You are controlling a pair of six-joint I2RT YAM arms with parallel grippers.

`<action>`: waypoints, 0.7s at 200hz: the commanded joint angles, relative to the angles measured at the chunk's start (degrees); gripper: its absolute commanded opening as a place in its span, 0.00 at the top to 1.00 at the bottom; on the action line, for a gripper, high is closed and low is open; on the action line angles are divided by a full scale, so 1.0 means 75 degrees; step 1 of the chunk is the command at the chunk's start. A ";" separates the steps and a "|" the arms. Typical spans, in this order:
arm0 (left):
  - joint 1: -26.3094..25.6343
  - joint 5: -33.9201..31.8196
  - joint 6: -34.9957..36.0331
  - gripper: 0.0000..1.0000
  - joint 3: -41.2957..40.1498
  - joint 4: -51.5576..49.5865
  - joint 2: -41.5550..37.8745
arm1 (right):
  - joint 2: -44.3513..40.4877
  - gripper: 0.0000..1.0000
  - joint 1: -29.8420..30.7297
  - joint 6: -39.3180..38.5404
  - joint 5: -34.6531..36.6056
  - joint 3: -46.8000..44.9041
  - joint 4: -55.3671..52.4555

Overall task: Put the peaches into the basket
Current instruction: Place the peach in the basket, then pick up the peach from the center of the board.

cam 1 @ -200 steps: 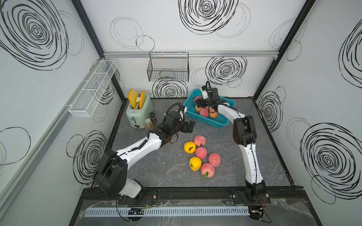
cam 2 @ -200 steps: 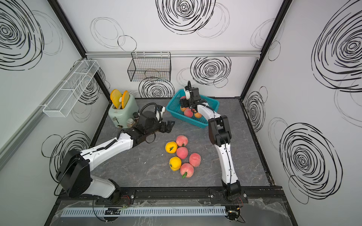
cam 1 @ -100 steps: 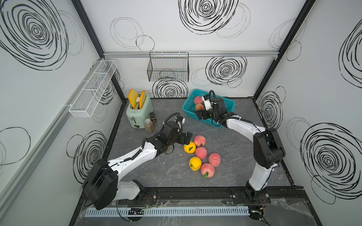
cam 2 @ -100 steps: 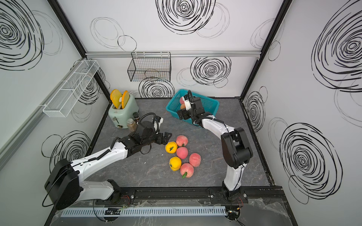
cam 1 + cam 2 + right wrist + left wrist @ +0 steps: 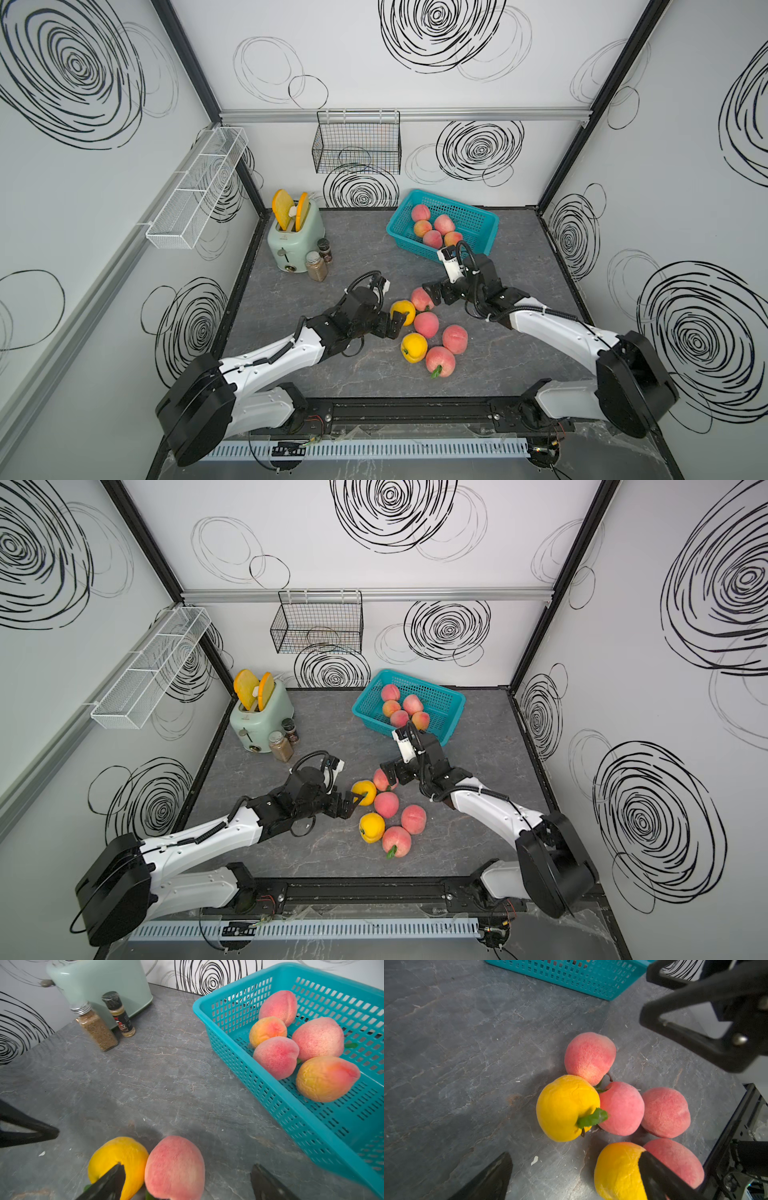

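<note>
Right gripper (image 5: 188,1165) is wide open, jaws on both sides of a pink-red toy peach (image 5: 174,1165) on the grey table (image 5: 145,1084). Left gripper (image 5: 575,1155), open too, faces a yellow toy peach (image 5: 568,1108); five peaches (image 5: 444,224) lie in the turquoise perforated plastic basket (image 5: 473,218).

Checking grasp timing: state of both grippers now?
Left gripper: open, empty, near a yellow peach.
Right gripper: open, straddling a pink peach, not clamped.

Right gripper (image 5: 432,293) leaves the basket (image 5: 457,204), jaws spreading, for a near pink peach (image 5: 420,298) as left gripper (image 5: 395,318) reaches the yellow peach (image 5: 403,311).
</note>
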 commanded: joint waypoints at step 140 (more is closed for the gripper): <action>-0.0137 -0.0388 -0.0197 0.02 0.0171 0.0725 0.0760 | -0.1833 0.00 0.0691 0.0710 -0.0241 -0.1938 0.0400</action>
